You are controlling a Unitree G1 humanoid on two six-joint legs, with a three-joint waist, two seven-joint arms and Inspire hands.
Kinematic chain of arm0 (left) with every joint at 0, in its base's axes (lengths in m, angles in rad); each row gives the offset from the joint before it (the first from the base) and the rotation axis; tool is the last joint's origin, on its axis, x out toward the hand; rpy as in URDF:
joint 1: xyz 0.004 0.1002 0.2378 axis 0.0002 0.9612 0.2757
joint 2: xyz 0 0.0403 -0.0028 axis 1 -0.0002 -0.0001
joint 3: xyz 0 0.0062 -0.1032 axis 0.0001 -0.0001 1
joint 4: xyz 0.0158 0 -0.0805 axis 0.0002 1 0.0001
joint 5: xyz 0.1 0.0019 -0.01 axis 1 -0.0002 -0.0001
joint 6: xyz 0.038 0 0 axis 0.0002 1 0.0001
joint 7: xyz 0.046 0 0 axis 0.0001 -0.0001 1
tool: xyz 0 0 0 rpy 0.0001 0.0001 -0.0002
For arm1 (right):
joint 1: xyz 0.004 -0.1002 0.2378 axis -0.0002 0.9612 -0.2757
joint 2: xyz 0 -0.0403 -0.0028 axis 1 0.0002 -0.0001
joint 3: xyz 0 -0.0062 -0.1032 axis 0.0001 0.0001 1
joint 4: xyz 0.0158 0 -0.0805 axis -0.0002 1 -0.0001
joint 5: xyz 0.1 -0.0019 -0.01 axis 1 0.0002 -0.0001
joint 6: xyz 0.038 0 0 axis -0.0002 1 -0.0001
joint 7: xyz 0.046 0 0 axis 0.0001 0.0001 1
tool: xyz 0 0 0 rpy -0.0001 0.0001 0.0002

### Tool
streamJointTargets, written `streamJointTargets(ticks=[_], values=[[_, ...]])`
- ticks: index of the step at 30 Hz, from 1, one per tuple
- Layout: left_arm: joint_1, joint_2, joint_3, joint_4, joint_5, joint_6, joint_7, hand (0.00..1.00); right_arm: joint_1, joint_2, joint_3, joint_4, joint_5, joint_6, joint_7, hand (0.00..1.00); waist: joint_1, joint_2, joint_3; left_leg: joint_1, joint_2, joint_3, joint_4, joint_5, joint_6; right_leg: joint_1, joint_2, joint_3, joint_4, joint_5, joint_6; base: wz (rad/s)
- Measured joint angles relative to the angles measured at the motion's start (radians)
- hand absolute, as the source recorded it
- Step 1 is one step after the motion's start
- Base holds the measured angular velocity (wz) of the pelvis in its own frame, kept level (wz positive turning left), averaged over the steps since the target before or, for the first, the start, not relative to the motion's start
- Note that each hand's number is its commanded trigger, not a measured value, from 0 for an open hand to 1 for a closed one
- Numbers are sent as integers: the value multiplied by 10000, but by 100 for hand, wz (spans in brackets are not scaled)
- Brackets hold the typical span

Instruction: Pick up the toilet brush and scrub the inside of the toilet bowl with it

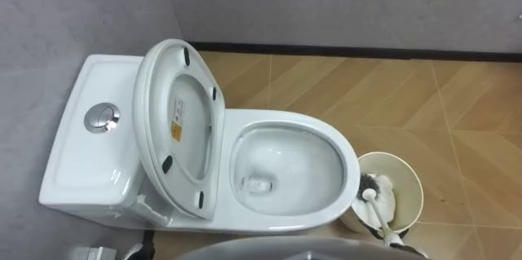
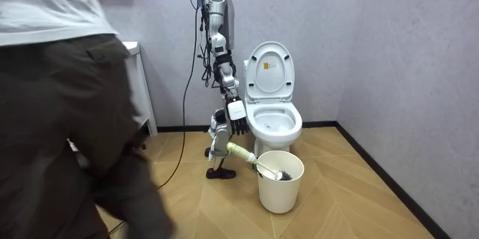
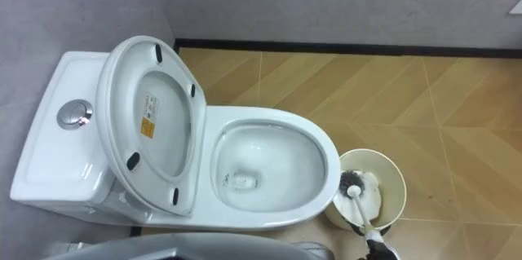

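Observation:
The white toilet stands before me with its seat and lid raised against the cistern. Its bowl holds a little water. To the bowl's right stands a cream bucket with the toilet brush slanting in it, bristle head down. The brush's white handle runs to the lower right, where the dark fingers of my right hand are open near it. In the room view I stand at the toilet's side, right hand low by the bucket. A pale bit of my left hand sits at the lower left edge.
A grey wall with a dark skirting runs behind the toilet over a wooden floor. In the room view a person stands close to the camera on its left, and a white cabinet is behind them.

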Motion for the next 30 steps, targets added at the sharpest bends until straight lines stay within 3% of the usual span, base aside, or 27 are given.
streamJointTargets(ticks=[8, 21, 26, 30], values=[[-6, 1, 0, -10, 76, 139, 2, 0, -9, 1, 4, -6, -38, 16, 13, 0, 3, -27, -44, -80, 3, 5, 3, 0, 0, -111, -2, -6, 113, -1, 1, 0], [-62, 53, 12, -7, 80, -109, 105, 0, -8, 6, -54, -212, -87, -55, -723, 0, 29, -101, 6, -102, -3, 10, 2, 0, 1, -197, 5, 95, 169, -13, 17, 0], [43, 57, 38, -15, 80, -445, 307, 0, -9, 12, -413, -768, 61, -603, -1347, 0, 41, -64, 11, -134, -1, 5, 1, 0, 1, -250, 12, 108, 163, -7, 21, 0], [76, 59, 37, -15, 80, -513, 368, 0, -22, 11, -528, -1074, 320, -954, -1758, 0, 57, -51, 6, -183, -2, -27, 2, 0, 0, -254, 12, 90, 152, -5, 19, 0]])
